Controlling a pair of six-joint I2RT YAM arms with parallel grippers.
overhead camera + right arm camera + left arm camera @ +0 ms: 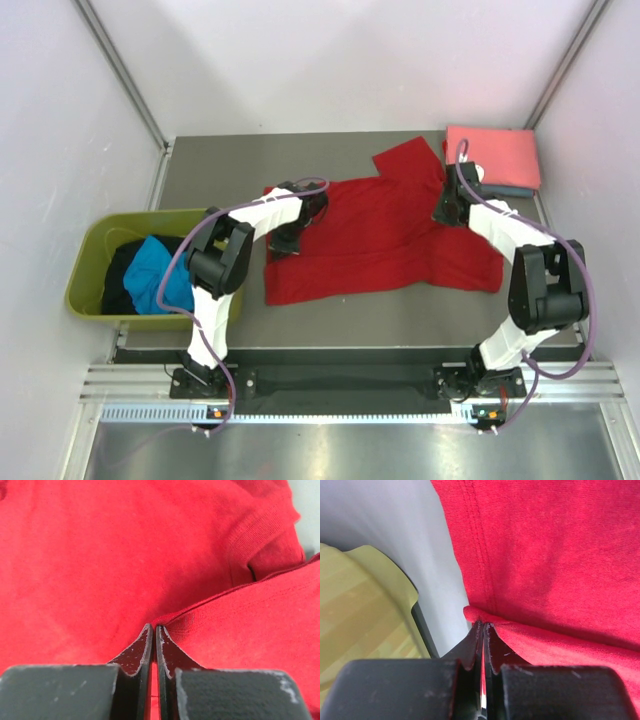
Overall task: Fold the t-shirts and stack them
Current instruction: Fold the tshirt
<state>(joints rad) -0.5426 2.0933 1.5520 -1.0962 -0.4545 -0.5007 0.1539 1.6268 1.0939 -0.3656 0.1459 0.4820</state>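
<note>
A bright red t-shirt (380, 240) lies spread across the middle of the grey table. My left gripper (288, 238) is shut on the shirt's left edge, a pinch of red cloth (476, 614) held at its tips beside the hem. Over on the right side, my right gripper (446, 212) is shut on a fold of the same shirt (165, 620) near the collar and sleeve. A folded salmon-pink t-shirt (495, 155) lies at the back right corner, with a sliver of blue cloth (515, 190) under its near edge.
An olive-green tub (95, 250) stands on the table's left end, holding turquoise (160, 275) and black cloth (125, 275). White walls close in on three sides. Bare grey table (250, 160) shows behind the red shirt.
</note>
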